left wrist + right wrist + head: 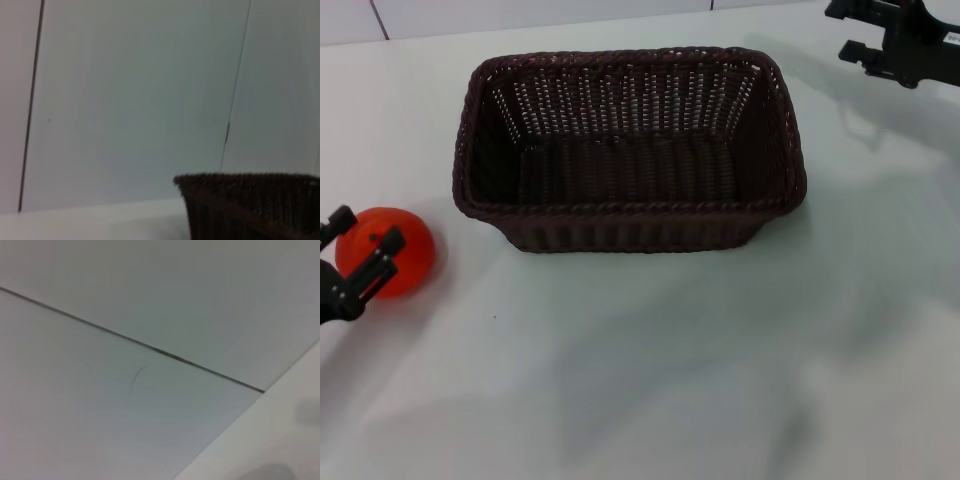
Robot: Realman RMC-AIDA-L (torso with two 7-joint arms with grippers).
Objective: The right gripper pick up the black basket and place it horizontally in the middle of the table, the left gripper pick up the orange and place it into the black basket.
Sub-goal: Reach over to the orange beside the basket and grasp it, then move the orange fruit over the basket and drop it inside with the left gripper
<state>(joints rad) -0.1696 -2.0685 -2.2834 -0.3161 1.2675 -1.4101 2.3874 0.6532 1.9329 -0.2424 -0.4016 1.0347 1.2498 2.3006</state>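
The black basket (pixel 630 150) lies lengthwise across the middle of the white table (pixel 670 360), open side up and empty. Its rim also shows in the left wrist view (pixel 250 195). The orange (pixel 412 252) sits on the table to the left of the basket, near the table's left edge. My left gripper (pixel 362 238) is open at the orange, one finger at its far-left side and the other across its top. My right gripper (pixel 848 30) is open and empty, raised at the far right corner, away from the basket.
White wall panels with dark seams stand behind the table (pixel 160 351). The table's front half (pixel 650 400) is bare white surface.
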